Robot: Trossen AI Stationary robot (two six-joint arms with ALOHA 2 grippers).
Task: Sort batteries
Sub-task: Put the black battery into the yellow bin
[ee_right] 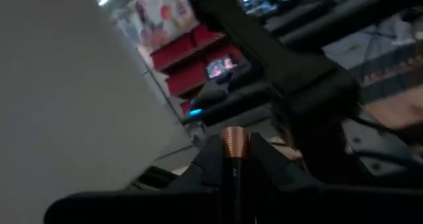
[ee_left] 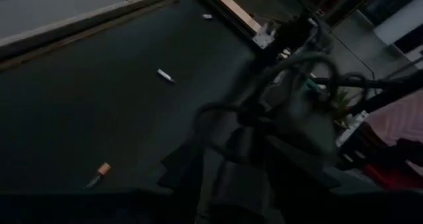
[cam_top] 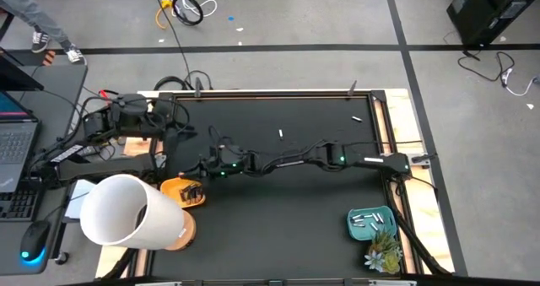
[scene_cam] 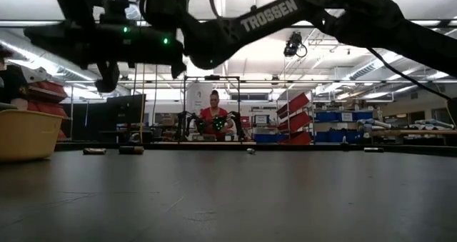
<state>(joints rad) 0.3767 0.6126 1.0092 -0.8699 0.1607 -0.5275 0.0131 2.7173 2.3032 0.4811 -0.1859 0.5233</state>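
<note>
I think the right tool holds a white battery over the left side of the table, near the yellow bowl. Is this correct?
Not quite: the battery is dark with a reddish-copper end, not white, as the right wrist view shows. The rest stands: the right tool is shut on it over the left side of the table, near the yellow bowl.
</note>
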